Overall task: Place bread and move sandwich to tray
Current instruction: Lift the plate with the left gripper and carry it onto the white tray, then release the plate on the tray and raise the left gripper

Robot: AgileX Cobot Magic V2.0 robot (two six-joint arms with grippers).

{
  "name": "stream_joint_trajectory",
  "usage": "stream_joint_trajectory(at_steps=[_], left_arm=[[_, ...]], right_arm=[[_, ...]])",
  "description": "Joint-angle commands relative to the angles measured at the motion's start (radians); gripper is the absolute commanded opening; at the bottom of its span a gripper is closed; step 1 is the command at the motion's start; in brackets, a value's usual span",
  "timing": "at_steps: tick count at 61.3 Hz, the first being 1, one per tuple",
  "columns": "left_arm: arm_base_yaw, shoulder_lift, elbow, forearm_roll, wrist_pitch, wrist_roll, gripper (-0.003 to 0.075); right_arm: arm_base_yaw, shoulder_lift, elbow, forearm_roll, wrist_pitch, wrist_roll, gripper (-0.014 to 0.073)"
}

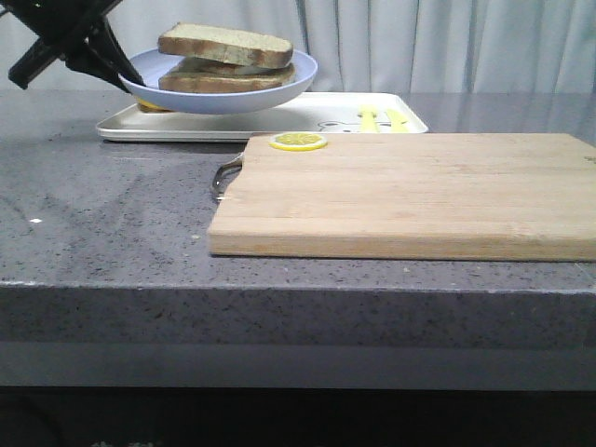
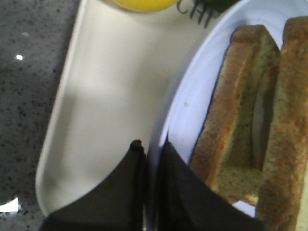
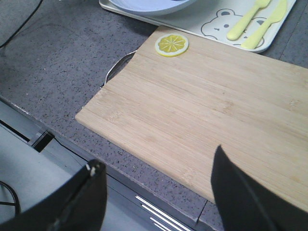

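Note:
My left gripper (image 1: 126, 79) is shut on the rim of the light blue plate (image 1: 279, 88) and holds it over the left part of the white tray (image 1: 307, 116). The sandwich (image 1: 226, 58) lies on the plate, with the thick bread slice (image 1: 223, 42) on top; the egg is hidden between the slices. In the left wrist view the gripper (image 2: 151, 147) pinches the plate rim (image 2: 202, 86), with the sandwich (image 2: 240, 120) to one side and the tray (image 2: 110, 96) below. My right gripper (image 3: 156, 159) is open and empty over the table's front edge.
A wooden cutting board (image 1: 410, 196) with a metal handle lies in front of the tray, with a lemon slice (image 1: 298, 141) at its far left corner. The tray shows yellow cutlery marks (image 3: 250, 21) and a bear print. A yellow object (image 2: 139, 5) sits on the tray.

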Motion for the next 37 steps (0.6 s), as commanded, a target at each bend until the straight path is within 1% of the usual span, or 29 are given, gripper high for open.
stream_joint_trajectory(at_steps=[1, 4, 6, 10, 12, 15, 17, 20, 22, 25, 32, 37], left_arm=[[-0.005, -0.042, -0.054, -0.078, -0.032, -0.039, -0.0018], [-0.005, -0.030, -0.055, -0.072, -0.032, -0.039, -0.0013], [-0.005, -0.023, -0.055, -0.068, -0.029, -0.039, 0.0006], [-0.005, -0.020, -0.055, -0.054, -0.028, -0.039, 0.0069], [-0.005, -0.020, -0.055, -0.046, -0.028, -0.037, 0.0108], [-0.005, -0.020, -0.055, -0.040, -0.028, -0.037, 0.0211], [-0.005, -0.020, -0.055, -0.040, -0.028, -0.037, 0.0258], [-0.003, -0.020, -0.055, -0.040, -0.028, -0.037, 0.0323], [-0.001, -0.020, -0.055, -0.040, -0.027, -0.035, 0.0346], [-0.001, -0.022, -0.055, -0.040, -0.021, -0.022, 0.0360], [0.001, -0.043, -0.055, -0.037, 0.005, 0.064, 0.0353], [0.001, -0.070, -0.055, -0.037, 0.026, 0.093, 0.0353]], right_arm=[[0.001, -0.002, -0.028, -0.003, -0.069, -0.003, 0.0489], [0.001, -0.002, -0.028, -0.003, -0.069, -0.003, 0.0489], [0.001, -0.002, -0.028, -0.003, -0.069, -0.003, 0.0489], [0.001, -0.002, -0.028, -0.003, -0.069, -0.003, 0.0489], [0.001, -0.002, -0.028, -0.003, -0.069, -0.003, 0.0489], [0.001, -0.002, -0.028, -0.003, -0.069, -0.003, 0.0489], [0.001, -0.002, -0.028, -0.003, -0.069, -0.003, 0.0489], [0.001, -0.002, -0.028, -0.003, -0.069, -0.003, 0.0489], [0.001, -0.002, -0.028, -0.003, -0.069, -0.003, 0.0489], [0.001, -0.002, -0.028, -0.003, -0.069, -0.003, 0.0489], [0.001, -0.002, -0.028, -0.003, -0.069, -0.003, 0.0489], [0.001, -0.002, -0.028, -0.003, -0.069, -0.003, 0.0489]])
